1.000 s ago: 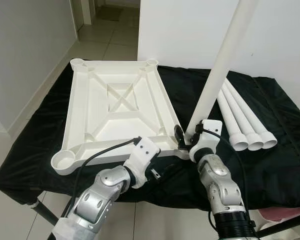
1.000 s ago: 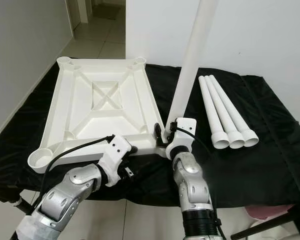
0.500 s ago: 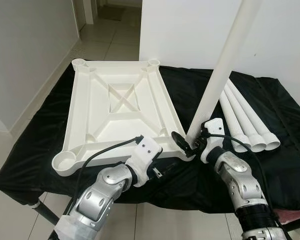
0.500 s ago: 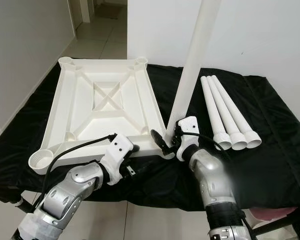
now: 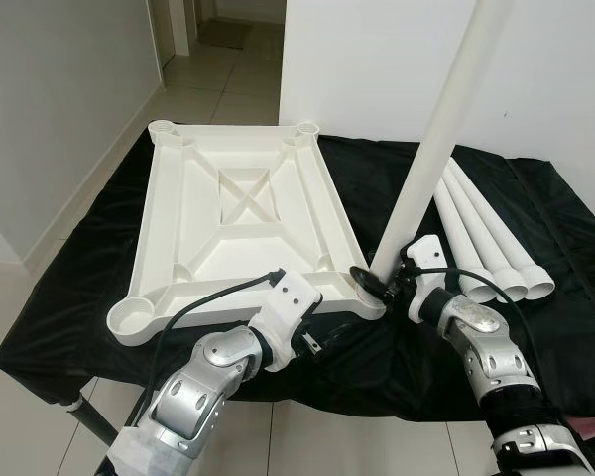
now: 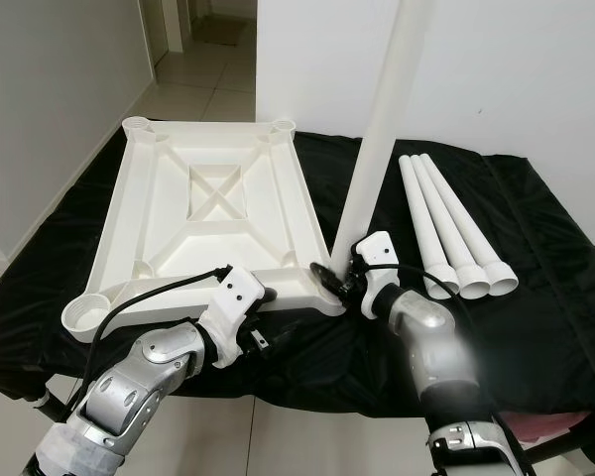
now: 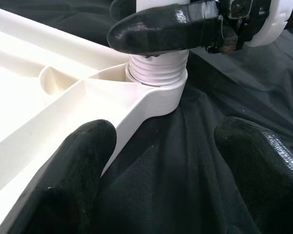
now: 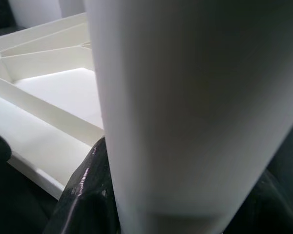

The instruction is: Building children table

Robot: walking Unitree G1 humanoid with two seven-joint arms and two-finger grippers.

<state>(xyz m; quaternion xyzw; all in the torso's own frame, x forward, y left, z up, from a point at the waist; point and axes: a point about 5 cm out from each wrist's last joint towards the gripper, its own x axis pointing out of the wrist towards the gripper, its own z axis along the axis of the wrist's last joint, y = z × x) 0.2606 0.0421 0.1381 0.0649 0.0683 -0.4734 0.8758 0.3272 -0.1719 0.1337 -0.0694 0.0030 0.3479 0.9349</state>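
Left gripper (image 7: pixel 156 185): fingers spread wide, holding nothing, hovering over the black cloth (image 5: pixel 565 327) just off the near right corner of the tabletop.
Right gripper (image 5: pixel 377 288): clamped around the foot of the upright leg.
Upright leg (image 5: pixel 436 149): white tube, threaded end seated in the near right corner socket (image 7: pixel 158 90).
Tabletop (image 5: pixel 248 228): white, upside down, ribs showing, flat on the cloth.
Spare legs (image 5: pixel 486 238): three, side by side, right of the tabletop.
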